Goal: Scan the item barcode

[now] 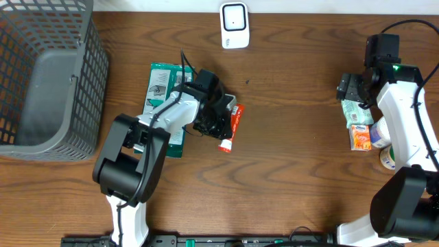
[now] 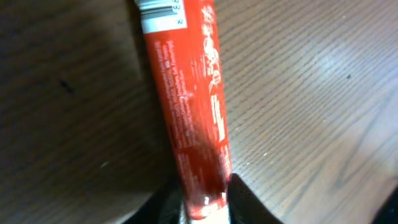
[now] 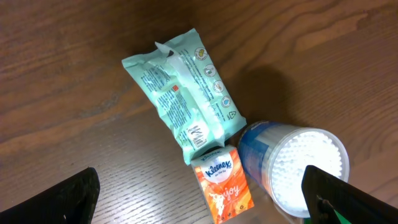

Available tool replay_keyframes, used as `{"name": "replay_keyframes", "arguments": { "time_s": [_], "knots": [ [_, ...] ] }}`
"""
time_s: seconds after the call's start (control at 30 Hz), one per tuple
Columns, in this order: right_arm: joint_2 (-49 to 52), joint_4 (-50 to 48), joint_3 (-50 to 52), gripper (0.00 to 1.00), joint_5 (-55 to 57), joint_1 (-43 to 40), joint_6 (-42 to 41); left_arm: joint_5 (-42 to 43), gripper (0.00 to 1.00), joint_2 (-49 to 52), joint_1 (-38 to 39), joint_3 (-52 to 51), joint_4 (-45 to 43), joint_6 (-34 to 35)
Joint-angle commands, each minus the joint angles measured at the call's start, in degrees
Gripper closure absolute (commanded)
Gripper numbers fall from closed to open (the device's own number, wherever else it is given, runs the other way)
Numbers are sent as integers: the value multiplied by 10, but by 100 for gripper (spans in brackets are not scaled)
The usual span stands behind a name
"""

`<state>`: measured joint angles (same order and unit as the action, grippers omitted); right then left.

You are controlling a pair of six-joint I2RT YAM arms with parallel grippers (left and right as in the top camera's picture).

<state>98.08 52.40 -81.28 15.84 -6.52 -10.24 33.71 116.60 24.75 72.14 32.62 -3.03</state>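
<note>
- Left wrist view only: barcode (image 2: 160, 9) on the red tube (image 2: 189, 106), at the end away from the fingers (image 2: 245, 199). Left gripper (image 2: 205, 208) closing around tube.
- Overhead only: scanner (image 1: 234, 26) far off; tube just right of green pack (image 1: 161, 86).
- Tube lies on table (image 1: 288, 165), long axis near-far, slightly tilted, white end nearest robot.
- Right gripper (image 1: 348, 88) wide open, holding nothing, above wipes (image 3: 186, 93).

Grey mesh basket (image 1: 92, 82), green packet (image 1: 160, 82) just right of it, wipes pack (image 3: 186, 99), Kleenex packet (image 3: 222, 183), cotton-swab tub (image 3: 298, 165) far right.
</note>
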Motion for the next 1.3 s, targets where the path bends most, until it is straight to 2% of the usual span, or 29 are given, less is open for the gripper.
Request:
{"name": "replay_keyframes", "arguments": {
  "time_s": [0.0, 0.3, 0.37, 0.53, 0.63, 0.77, 0.9, 1.0, 1.07, 1.13, 1.2, 1.23, 1.27],
  "knots": [
    [-10, -2, -8, 1, 2, -2, -9, -29, 80, 44, 4, -26, 2, 13],
    [-10, -2, -8, 1, 2, -2, -9, -29, 81, 45, 4, -26, -19, 34],
    [-10, -1, -8, 1, 2, -2, -9, -29, 92, 45, 4, -26, -22, 34],
    [-10, -1, -8, 1, 2, -2, -9, -39, 93, 44, 4, -26, -23, 53],
    [-10, -2, -8, 1, 2, -2, -9, -105, 93, 30, 4, -23, -18, 84],
    [-10, -17, -8, 1, -26, -2, -13, -163, 93, -22, 4, -23, -7, 85],
    [-10, -2, -8, 1, -177, -2, -13, -212, 93, -106, 4, -23, -3, 85],
    [-11, 12, -8, 1, -267, -2, -13, -212, 93, -139, 4, -23, 2, 85],
    [-11, 12, -7, 1, -380, 0, -14, -212, 93, -150, 4, -23, 8, 82],
    [-10, 1, 0, 10, -484, 6, -14, -212, 93, -151, 4, -23, 12, 80],
    [-9, -9, 12, 11, -540, 22, -15, -211, 93, -147, 4, -24, 13, 81],
    [-9, -10, 18, 14, -543, 33, -17, -209, 93, -143, 4, -25, 14, 81],
    [-9, -20, 32, 26, -535, 58, -27, -209, 93, -138, 4, -26, 22, 82]
  ]
}}
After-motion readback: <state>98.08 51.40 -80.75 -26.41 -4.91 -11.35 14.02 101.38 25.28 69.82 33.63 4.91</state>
